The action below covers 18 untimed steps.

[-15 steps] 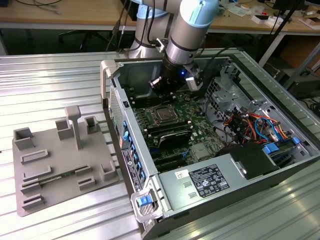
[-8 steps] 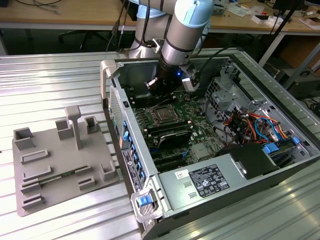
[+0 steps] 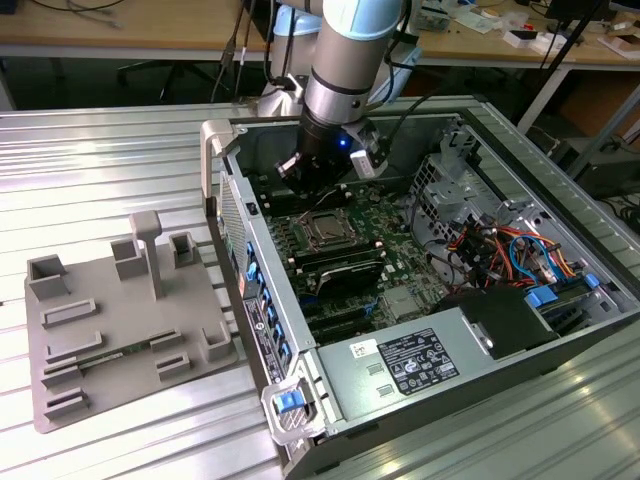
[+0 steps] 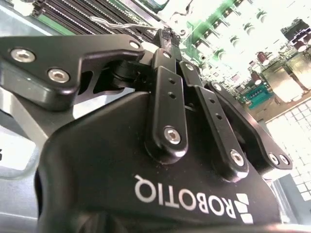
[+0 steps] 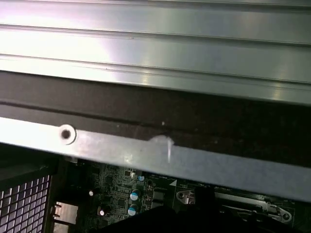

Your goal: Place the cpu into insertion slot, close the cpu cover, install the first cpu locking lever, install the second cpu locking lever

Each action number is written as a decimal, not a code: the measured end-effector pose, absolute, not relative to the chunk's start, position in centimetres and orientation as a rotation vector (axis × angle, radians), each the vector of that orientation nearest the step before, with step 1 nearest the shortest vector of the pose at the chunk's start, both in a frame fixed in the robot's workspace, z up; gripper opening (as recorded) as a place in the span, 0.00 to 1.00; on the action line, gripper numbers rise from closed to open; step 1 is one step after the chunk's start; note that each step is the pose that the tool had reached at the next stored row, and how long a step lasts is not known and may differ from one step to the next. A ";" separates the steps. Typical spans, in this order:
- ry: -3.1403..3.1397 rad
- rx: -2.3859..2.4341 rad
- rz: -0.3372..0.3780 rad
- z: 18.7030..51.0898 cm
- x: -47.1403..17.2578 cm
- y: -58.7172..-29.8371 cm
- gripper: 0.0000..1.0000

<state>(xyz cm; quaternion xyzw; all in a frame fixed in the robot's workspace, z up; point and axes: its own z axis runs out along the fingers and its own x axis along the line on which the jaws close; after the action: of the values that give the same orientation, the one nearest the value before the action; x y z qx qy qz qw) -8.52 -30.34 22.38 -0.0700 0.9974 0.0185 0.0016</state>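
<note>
Nearest in the exterior view, a grey moulded fixture tray [image 3: 110,330] with upright posts and pockets lies on the ribbed metal table [image 3: 90,170], at the exterior view's left of an open computer case [image 3: 560,330]. Along the case's near side sits the grey power supply box [image 3: 410,365], labelled on top, with a blue latch [image 3: 290,402] at its corner.

Further in, on the green motherboard [image 3: 385,225], the cpu [image 3: 325,230] shows as a small grey square seated in the insertion slot [image 3: 307,215], framed by the silver cpu cover [image 3: 341,238], which appears to lie flat around it. Long black memory slots [image 3: 345,270] run just nearer than the socket. Bundled orange and blue cables [image 3: 510,250] fill the case toward the exterior view's right.

Just beyond the socket, the arm reaches down into the case, its black gripper [image 3: 318,185] hanging close above the board beside the socket. In the second wrist view the fingers [image 4: 170,43] stand drawn together at their tips over a thin silver wire lever [image 4: 114,23]; whether they grip it cannot be told.

Farthest back stand wooden workbenches [image 3: 120,25].
</note>
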 end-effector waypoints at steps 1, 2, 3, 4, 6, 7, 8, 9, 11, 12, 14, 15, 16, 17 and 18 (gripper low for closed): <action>3.130 -0.220 0.058 22.3 -8.4 -30.3 0.11; 3.131 -0.220 0.058 22.3 -8.4 -30.3 0.11; 3.131 -0.220 0.058 22.3 -8.3 -30.3 0.11; 3.131 -0.220 0.058 22.2 -8.2 -30.3 0.11; 3.132 -0.220 0.058 22.1 -8.1 -30.3 0.11; 3.132 -0.220 0.058 22.0 -8.1 -30.3 0.11; 3.132 -0.220 0.058 22.0 -8.1 -30.3 0.11; 3.132 -0.220 0.058 22.0 -8.1 -30.3 0.11; 3.132 -0.220 0.058 22.0 -8.1 -30.1 0.11; 3.132 -0.220 0.058 21.9 -8.1 -30.0 0.11; 3.132 -0.220 0.058 21.9 -8.1 -30.0 0.11; 3.132 -0.221 0.058 21.9 -8.1 -30.0 0.11; 3.131 -0.221 0.058 21.9 -8.1 -30.0 0.11; 3.132 -0.221 0.058 21.8 -8.1 -30.0 0.11; 3.132 -0.222 0.058 21.8 -8.1 -30.0 0.11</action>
<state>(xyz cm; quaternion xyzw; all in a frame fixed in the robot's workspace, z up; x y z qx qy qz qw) -8.12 -29.98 21.81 -0.0706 0.9973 0.0186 0.0008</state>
